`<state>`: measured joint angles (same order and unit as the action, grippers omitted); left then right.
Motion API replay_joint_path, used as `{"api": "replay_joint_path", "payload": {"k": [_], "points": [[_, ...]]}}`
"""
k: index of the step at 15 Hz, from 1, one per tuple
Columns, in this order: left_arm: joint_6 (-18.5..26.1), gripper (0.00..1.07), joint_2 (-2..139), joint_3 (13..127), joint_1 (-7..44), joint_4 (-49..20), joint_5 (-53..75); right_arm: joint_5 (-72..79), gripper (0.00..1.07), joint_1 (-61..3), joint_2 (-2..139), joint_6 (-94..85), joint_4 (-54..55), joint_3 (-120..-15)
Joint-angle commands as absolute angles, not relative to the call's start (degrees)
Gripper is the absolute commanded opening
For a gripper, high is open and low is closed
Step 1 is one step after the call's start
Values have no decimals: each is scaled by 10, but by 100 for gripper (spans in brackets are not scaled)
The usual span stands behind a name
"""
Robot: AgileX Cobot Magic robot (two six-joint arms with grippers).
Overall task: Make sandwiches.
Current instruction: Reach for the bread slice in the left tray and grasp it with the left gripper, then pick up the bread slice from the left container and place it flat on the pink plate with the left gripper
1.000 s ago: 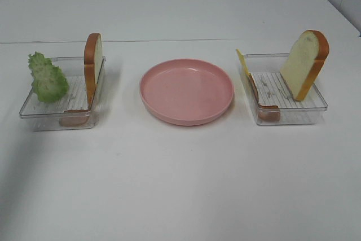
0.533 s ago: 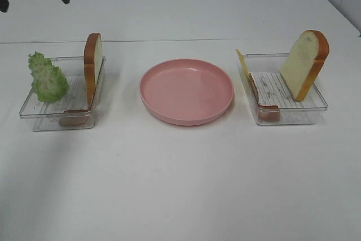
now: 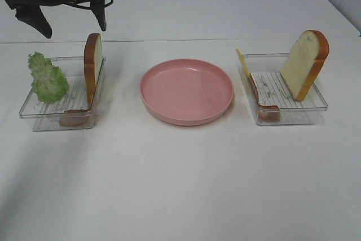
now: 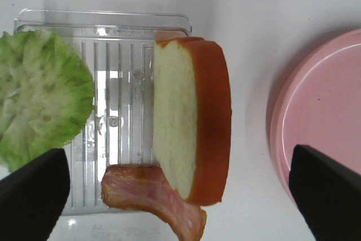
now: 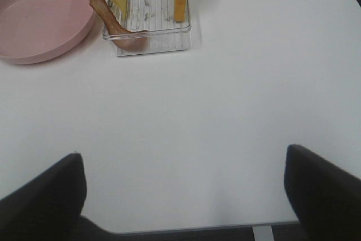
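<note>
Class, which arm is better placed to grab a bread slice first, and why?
Likely left: the open left tool hovers over the bread slice in the left tray; the right tool sits far from the right tray.

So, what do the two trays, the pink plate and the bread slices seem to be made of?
Left tray and right tray: clear glossy hard plastic; the table shows through. Plate: likely plastic, even pink, soft sheen. Left bread slice and right bread slice: probably foam or plastic toys; uniform smooth crust.
</note>
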<state>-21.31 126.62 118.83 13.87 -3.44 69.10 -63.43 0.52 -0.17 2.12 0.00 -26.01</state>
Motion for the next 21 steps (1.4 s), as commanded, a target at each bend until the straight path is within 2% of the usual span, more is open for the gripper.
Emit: {"api": "replay_joint_path", "payload": {"k": [1,7,9,11,12,14,17,21], "points": [[-219,97,1303,1196,140,-46,684,-630,92,8,-16,19,0,-258],[-221,97,1337,1196,140,-54,637,-630,92,8,-16,19,0,-258],[-225,92,1343,1196,140,-53,625,-630,92,8,-16,19,0,-258],[-241,81,1343,1196,140,-52,622,-630,92,8,-16,19,0,-258],[-250,70,1343,1196,140,-48,622,-630,92,8,-16,19,0,-258],[-264,34,1343,1196,140,-45,608,-630,92,8,-16,19,0,-258],[-264,3,1341,1196,140,-42,617,-630,92,8,-16,19,0,-258],[-264,0,1340,1234,140,-15,708,-630,92,8,-16,19,0,-258]]}}
